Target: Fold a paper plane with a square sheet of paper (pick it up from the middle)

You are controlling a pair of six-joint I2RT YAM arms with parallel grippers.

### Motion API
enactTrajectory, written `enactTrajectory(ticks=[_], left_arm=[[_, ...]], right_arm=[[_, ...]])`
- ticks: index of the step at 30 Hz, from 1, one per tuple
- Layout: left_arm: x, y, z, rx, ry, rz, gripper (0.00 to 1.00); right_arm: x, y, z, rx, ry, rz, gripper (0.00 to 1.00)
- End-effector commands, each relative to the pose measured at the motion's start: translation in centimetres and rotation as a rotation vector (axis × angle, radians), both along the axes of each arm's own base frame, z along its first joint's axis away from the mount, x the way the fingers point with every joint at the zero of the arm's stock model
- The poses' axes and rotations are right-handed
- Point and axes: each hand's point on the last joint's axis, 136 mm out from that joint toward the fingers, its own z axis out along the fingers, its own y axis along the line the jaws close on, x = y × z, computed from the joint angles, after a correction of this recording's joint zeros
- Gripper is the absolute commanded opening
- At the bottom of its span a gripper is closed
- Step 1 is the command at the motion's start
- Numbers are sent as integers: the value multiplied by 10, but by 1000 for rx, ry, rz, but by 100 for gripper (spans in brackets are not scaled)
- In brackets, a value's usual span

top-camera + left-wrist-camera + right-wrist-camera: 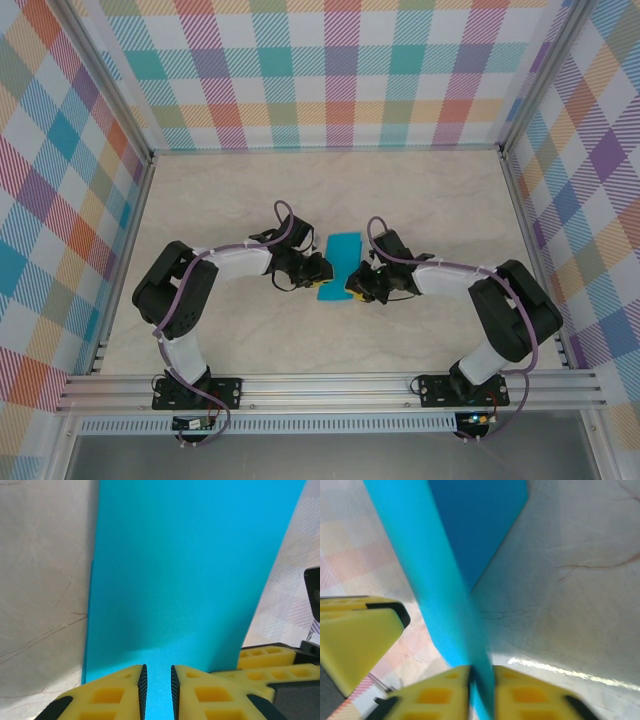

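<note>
Paper (190, 570) flap pinched in closed right hand (481, 685) for folding; left hand (157, 685), barely parted, apparently pinning remainder flat.

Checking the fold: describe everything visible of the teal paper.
The teal paper is thin, plain, matte, and looks folded into a narrow strip. The right gripper pinches one edge, holding a flap raised; a darker part lies flat on the table. The left gripper, jaws slightly apart, sits at the opposite edge.
</note>
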Motion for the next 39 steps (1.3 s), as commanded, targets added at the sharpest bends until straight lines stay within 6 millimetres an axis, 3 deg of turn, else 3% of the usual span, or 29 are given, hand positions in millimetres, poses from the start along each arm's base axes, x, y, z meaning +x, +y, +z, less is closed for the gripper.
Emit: enactTrajectory(ticks=[1,4,13,20,27,31,39], left_arm=[[7,-1,18,-41,-36,-1,22],[6,-8,22,-88,-37,-24,22],[4,-27,38,-202,-65,-100,23],[4,-36,26,-185,-50,-127,23],[10,-30,1,-103,-31,-100,21],[9,-25,-12,-63,-12,-91,20],[7,-21,-23,-26,11,-92,20]], right_arm=[[-5,-7,5,-24,-5,-13,7],[-11,-16,3,-81,22,24,1],[-24,-35,11,-102,82,203,0],[-12,-35,13,-101,83,237,2],[0,-30,14,-71,60,161,13],[-2,-31,13,-56,80,113,16],[-10,-34,12,-50,119,72,12]])
